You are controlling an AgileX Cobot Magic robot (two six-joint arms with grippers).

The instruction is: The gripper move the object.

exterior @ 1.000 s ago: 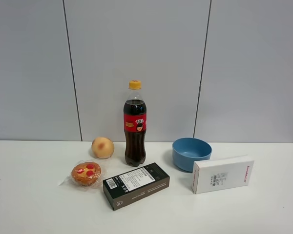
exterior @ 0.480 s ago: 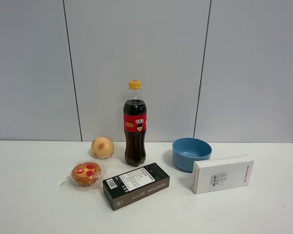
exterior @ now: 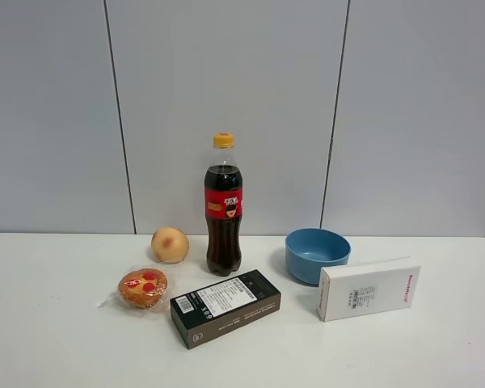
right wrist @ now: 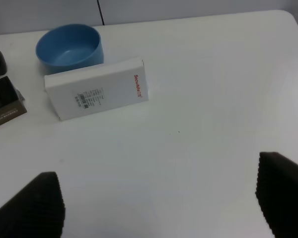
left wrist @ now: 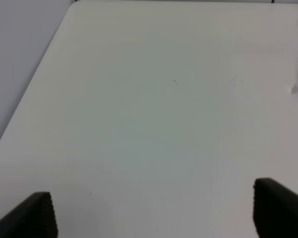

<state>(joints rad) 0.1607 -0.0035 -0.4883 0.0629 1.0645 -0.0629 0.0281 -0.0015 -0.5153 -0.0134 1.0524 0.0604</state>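
Note:
The object, a round yellow-orange peach point(exterior: 170, 244) with a reddish spot, sits on the white table point(exterior: 56, 323) left of the cola bottle, behind the wrapped muffin. No arm shows in the exterior high view. My left gripper point(left wrist: 154, 213) is open and empty over bare table; only its two dark fingertips point(left wrist: 37, 215) show. My right gripper point(right wrist: 159, 208) is open and empty, its fingertips point(right wrist: 283, 191) spread wide above the table, near the white box. The peach shows at the edge of the left wrist view.
A cola bottle point(exterior: 223, 206) stands mid-table. A plastic-wrapped muffin point(exterior: 143, 288), a black box point(exterior: 225, 306), a blue bowl point(exterior: 317, 255) and a white box point(exterior: 369, 288) lie around it. The bowl point(right wrist: 68, 44) and white box point(right wrist: 97, 88) also show in the right wrist view.

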